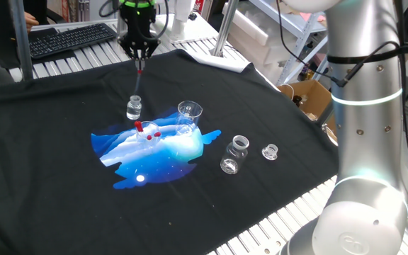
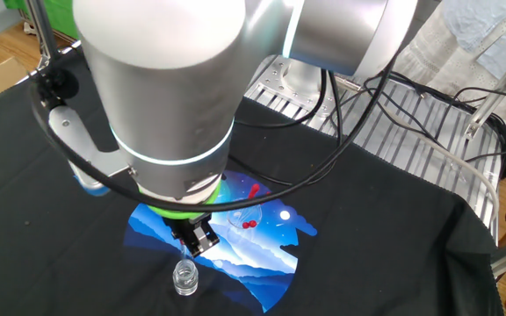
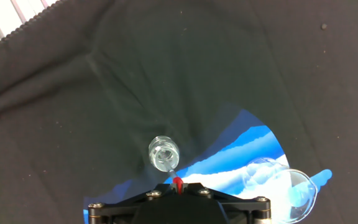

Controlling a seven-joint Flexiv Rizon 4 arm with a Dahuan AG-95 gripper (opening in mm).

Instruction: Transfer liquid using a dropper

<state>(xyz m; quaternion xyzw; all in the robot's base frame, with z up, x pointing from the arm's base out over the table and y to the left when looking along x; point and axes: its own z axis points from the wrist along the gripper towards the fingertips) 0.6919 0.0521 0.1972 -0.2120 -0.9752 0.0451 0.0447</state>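
Note:
My gripper (image 1: 139, 55) is shut on the dropper (image 1: 139, 79), pinching its red bulb, with the clear tube pointing down. The tube tip hangs just above the mouth of a small clear vial (image 1: 134, 108) standing on the black cloth. In the hand view the red bulb (image 3: 178, 183) sits between the jaws and the vial (image 3: 164, 154) lies right below it. A glass beaker (image 1: 188, 117) stands to the right of the vial; it also shows in the hand view (image 3: 277, 186). In the other fixed view the gripper (image 2: 197, 239) is just above the vial (image 2: 184, 277).
The black cloth (image 1: 62, 191) has a blue and white print (image 1: 154, 152) with small red things in a glass dish on it. A small glass flask (image 1: 234, 154) and a glass stopper (image 1: 270, 151) stand to the right. A keyboard (image 1: 69, 39) lies at the back left. The robot base (image 1: 363, 177) is at the right.

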